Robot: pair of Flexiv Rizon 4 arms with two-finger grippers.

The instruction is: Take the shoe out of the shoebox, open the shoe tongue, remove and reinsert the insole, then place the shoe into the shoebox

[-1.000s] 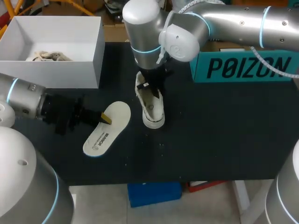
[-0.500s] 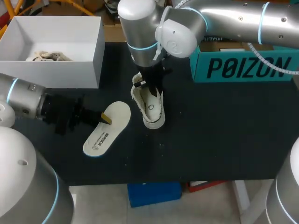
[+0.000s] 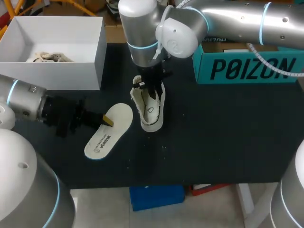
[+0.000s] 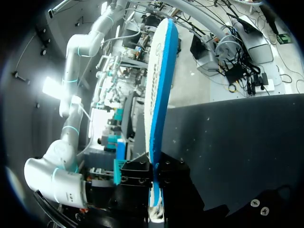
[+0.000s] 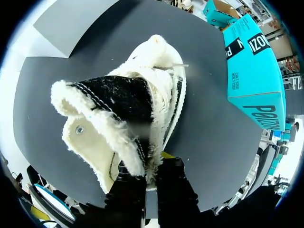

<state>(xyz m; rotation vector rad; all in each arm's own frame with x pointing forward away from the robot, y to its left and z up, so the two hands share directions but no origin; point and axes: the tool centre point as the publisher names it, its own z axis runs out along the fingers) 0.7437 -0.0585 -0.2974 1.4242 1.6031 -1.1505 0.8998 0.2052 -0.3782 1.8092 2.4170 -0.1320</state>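
Centrally, the shoe (image 3: 151, 111) stood on the table (image 3: 228, 137), its fleecy edge pinched in the closed right tool (image 3: 152, 86), while at its 8 o'clock the left tool (image 3: 107, 120) clamped the insole (image 3: 105, 135), with the white shoebox (image 3: 71, 80) at its 10 o'clock.

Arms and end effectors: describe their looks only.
The left arm and right arm are rounded silver-grey tubes with glowing cyan joint rings; a white cable loops at the right wrist. The left end effector and right end effector are black blocks, yellow-tipped.
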